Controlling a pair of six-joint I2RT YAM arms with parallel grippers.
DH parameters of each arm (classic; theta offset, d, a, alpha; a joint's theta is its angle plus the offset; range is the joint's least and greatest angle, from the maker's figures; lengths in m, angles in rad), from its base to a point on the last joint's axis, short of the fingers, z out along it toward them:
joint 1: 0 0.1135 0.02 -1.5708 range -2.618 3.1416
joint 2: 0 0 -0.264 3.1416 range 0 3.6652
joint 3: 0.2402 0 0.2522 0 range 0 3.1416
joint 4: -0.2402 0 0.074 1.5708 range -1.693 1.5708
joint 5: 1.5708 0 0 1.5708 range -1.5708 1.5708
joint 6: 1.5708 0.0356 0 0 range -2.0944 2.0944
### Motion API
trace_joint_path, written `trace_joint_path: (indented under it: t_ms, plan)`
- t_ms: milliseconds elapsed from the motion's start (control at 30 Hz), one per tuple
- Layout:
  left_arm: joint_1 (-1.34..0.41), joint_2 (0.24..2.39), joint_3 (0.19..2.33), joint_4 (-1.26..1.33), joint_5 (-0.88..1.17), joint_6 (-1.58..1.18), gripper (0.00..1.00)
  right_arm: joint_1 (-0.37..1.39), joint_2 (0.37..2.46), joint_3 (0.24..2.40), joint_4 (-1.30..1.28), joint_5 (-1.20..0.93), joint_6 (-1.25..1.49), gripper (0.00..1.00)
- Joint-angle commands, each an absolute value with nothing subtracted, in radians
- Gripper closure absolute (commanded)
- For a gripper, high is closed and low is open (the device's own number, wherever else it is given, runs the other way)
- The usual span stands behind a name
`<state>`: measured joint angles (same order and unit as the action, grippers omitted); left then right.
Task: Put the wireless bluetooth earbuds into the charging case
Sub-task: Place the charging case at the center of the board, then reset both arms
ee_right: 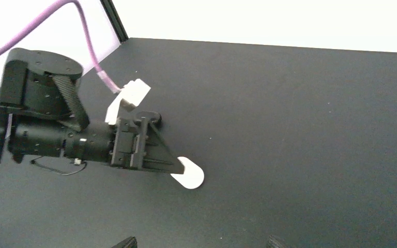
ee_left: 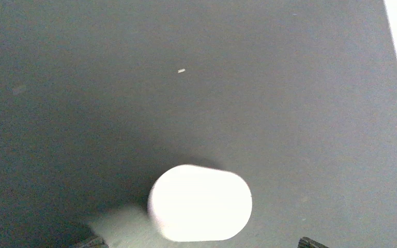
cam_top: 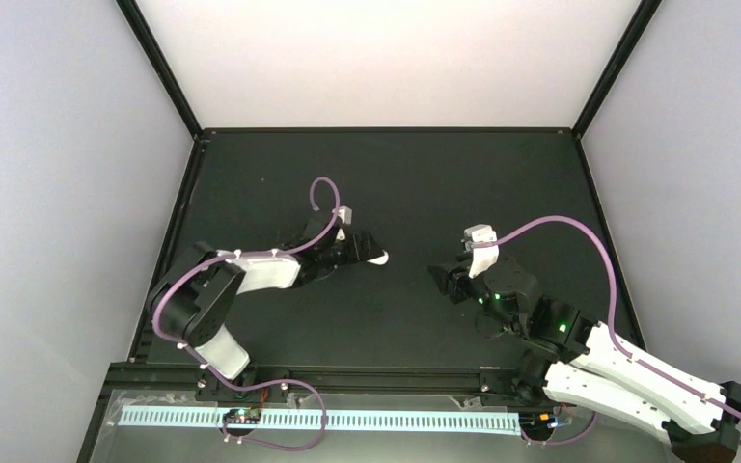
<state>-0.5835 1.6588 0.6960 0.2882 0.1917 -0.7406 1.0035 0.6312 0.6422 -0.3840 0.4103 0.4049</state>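
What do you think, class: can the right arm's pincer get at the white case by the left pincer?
Probably yes: only bare table lies between the right pincer and the white case, though the open left pincer close by may crowd the approach.

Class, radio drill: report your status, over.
Left tool open, rounded white plastic case at its tips. Right tool open, empty. Earbuds not in view. Nothing obstructing.

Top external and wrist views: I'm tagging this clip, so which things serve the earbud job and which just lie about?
Job: glossy white rounded charging case, lying at the tips of the open left claw; no earbuds visible.
Lying about: tiny pale speck on the black table mat, too small to identify; purple cables.
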Motion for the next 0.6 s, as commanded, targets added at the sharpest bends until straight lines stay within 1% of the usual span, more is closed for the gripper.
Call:
trace_joint_path:
  t_ms: [0, 100, 167, 200, 267, 300, 433, 567]
  plan:
    - [-0.58, 1.528, 0.636, 0.078, 0.021, -0.774, 0.01, 1.0, 0.633, 0.648, -0.374, 0.446, 0.402, 0.35]
    - [-0.58, 1.393, 0.641, -0.061, -0.052, -0.784, 0.01, 1.0, 0.631, 0.65, -0.368, 0.454, 0.399, 0.33]
    - [-0.58, 1.318, 0.678, -0.192, -0.093, -0.778, 0.01, 1.0, 0.624, 0.652, -0.364, 0.466, 0.402, 0.27]
    - [-0.581, 1.276, 0.691, -0.244, -0.111, -0.77, 0.01, 1.001, 0.616, 0.65, -0.36, 0.478, 0.409, 0.22]
    - [-0.582, 1.192, 0.706, -0.325, -0.155, -0.765, 0.01, 1.0, 0.604, 0.646, -0.355, 0.51, 0.429, 0.07]
    - [-0.585, 1.152, 0.707, -0.348, -0.176, -0.755, 0.01, 1.0, 0.595, 0.644, -0.352, 0.529, 0.439, 0.01]
    - [-0.585, 0.999, 0.697, -0.403, -0.232, -0.709, 0.01, 1.001, 0.588, 0.632, -0.341, 0.605, 0.474, 0.0]
    - [-0.587, 0.917, 0.691, -0.416, -0.283, -0.685, 0.01, 0.999, 0.598, 0.634, -0.335, 0.626, 0.473, 0.0]
